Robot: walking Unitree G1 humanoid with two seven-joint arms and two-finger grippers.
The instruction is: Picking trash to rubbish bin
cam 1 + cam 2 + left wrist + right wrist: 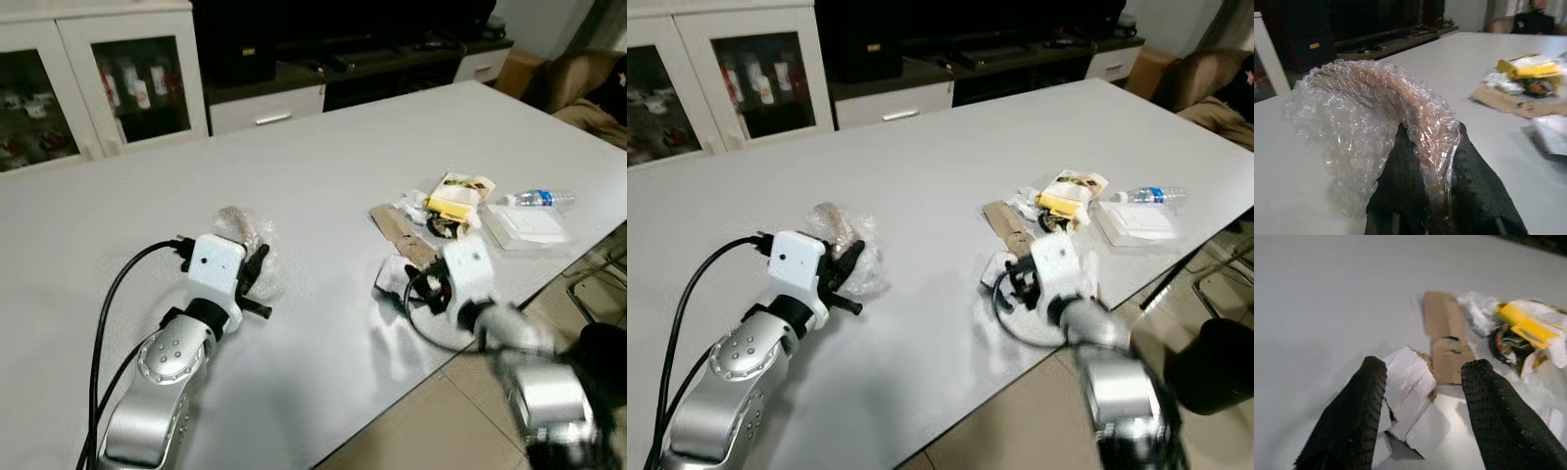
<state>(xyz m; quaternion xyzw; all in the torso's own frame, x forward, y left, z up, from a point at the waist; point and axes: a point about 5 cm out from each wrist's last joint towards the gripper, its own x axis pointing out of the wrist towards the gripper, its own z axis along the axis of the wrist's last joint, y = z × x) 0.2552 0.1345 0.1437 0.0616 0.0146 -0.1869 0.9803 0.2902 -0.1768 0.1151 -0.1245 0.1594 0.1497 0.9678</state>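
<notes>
A crumpled piece of clear bubble wrap (241,231) is held up over the grey table (323,166), and my left gripper (260,284) is shut on its near edge. In the left wrist view both black fingers (1474,181) pinch the bubble wrap (1376,107). My right gripper (411,286) is low over the table near the right front edge. It is open, with a torn white paper scrap (1408,391) between its fingers (1352,411). Just beyond lie a brown cardboard strip (402,233) and a yellow wrapper (456,201).
A small plastic bottle (537,199) and a flat white packet (524,227) lie at the table's right edge. A dark round container (1215,367) stands on the floor to the right. White glass-door cabinets (98,88) and a dark TV stand (372,59) line the back.
</notes>
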